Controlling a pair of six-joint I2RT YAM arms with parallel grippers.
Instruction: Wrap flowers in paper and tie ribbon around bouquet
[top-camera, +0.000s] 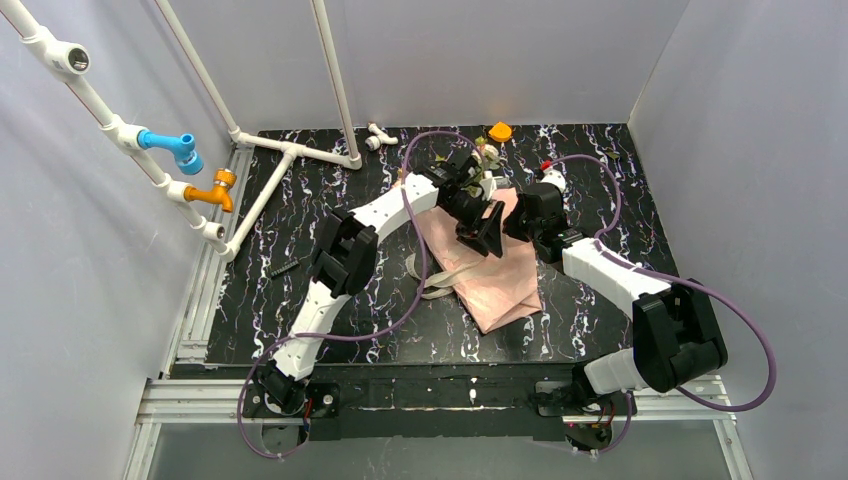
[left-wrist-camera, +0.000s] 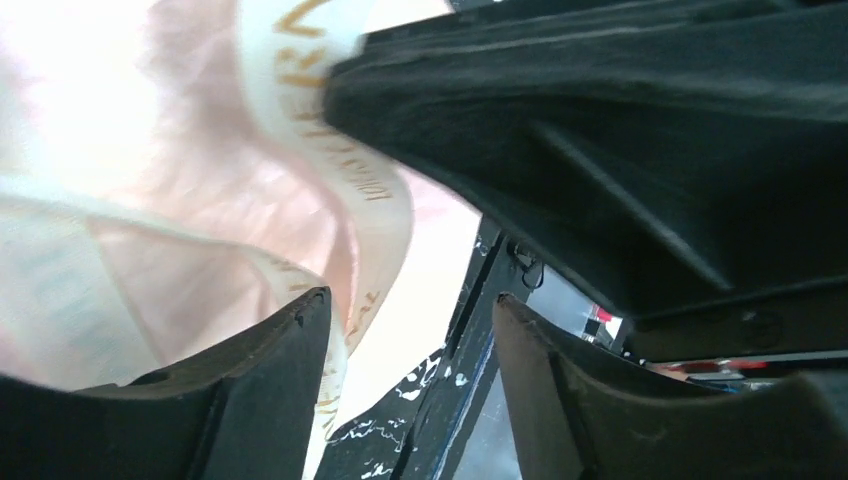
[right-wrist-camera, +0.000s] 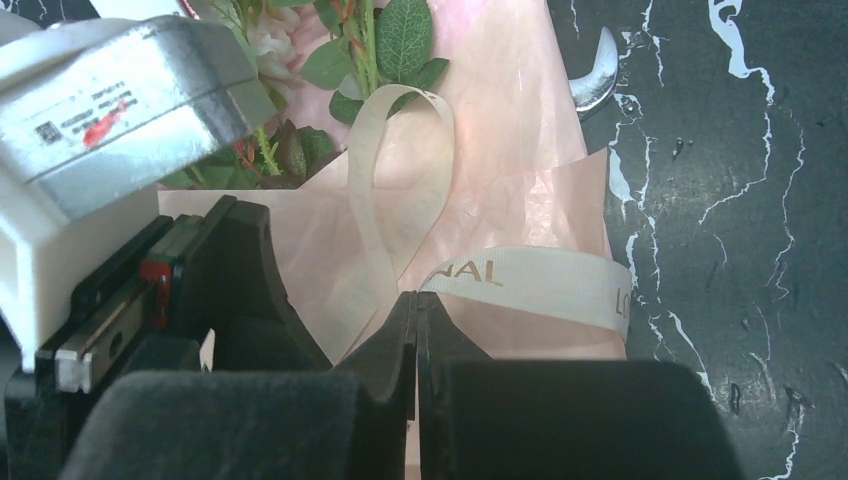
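Right claw (right-wrist-camera: 417, 305) is pinching the flat cream ribbon (right-wrist-camera: 540, 283) looped across the pink paper-wrapped rose bouquet (right-wrist-camera: 500, 130); left claw (left-wrist-camera: 410, 300) is spread beside it.

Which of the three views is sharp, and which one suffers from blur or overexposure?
Left wrist: the paper is blown out to white at upper left, and the ribbon lettering is smeared by blur. Right wrist: sharp, print readable. Top external: evenly lit, fine detail small.

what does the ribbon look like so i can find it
At the middle of the black marbled table lies a sheet of crinkled pink paper. Looping across it is the ribbon: a flat, limp cream strip with gold lettering, unlike the round purple cables.
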